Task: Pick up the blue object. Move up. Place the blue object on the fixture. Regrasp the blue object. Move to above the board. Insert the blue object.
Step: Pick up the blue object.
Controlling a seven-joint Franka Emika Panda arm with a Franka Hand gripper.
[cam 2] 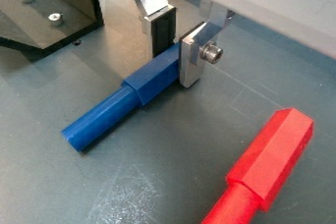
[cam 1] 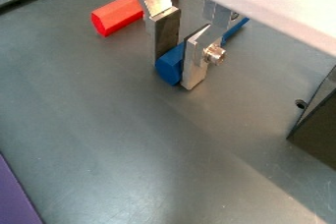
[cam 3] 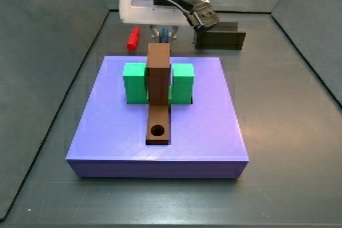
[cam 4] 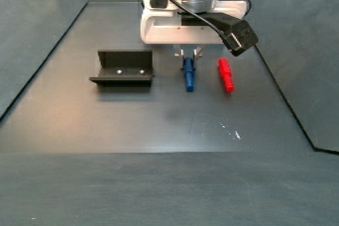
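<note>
Blue peg [cam 2: 125, 103] lies flat on the grey floor beside the red peg [cam 2: 260, 169], its upper end pinched between the fingers of the gripper [cam 2: 176, 43], right of the fixture [cam 4: 122, 69] at centre frame.

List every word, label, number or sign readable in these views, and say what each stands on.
None: no readable text in any view.
The blue peg, red peg, fixture, board and the hand, low around the blue peg's end, carry no markings.
</note>
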